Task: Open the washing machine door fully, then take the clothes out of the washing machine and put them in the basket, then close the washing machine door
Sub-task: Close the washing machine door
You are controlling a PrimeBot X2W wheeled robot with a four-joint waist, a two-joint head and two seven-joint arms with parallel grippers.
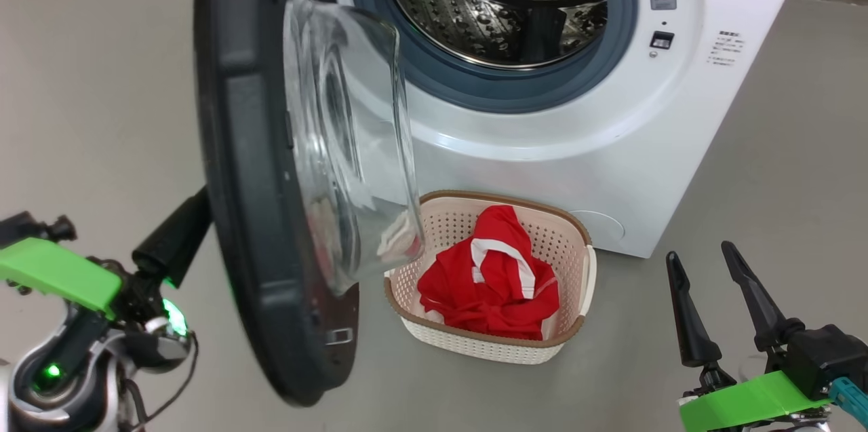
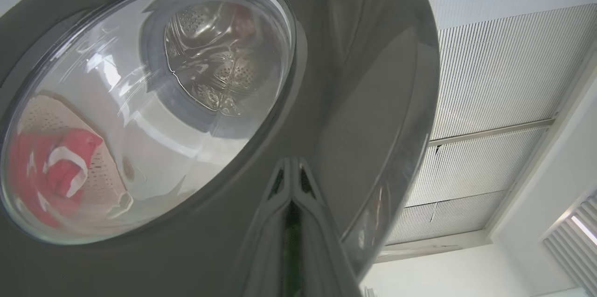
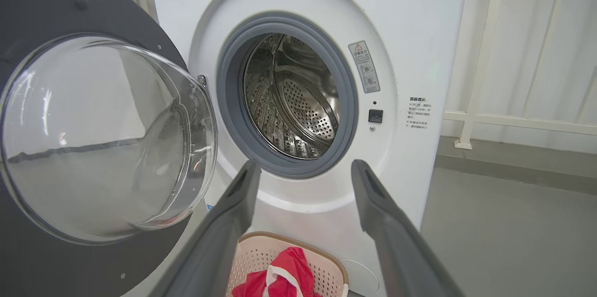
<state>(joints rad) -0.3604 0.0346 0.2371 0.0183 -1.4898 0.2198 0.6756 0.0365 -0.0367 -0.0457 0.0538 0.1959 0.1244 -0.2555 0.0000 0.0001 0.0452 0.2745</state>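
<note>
The washing machine stands with its steel drum showing no fabric inside. The washing machine door hangs swung out, edge-on to me, its glass bowl bulging toward the washer. My left gripper is shut, and its tips rest against the door's glossy outer face. The red clothes with white trim lie in the basket on the floor below the opening. My right gripper is open and holds nothing, apart from the basket to its left.
Grey floor spreads to the left of the door and to the right of the washer. A white railing runs behind the washer's right side. A slatted ceiling is above the door's rim in the left wrist view.
</note>
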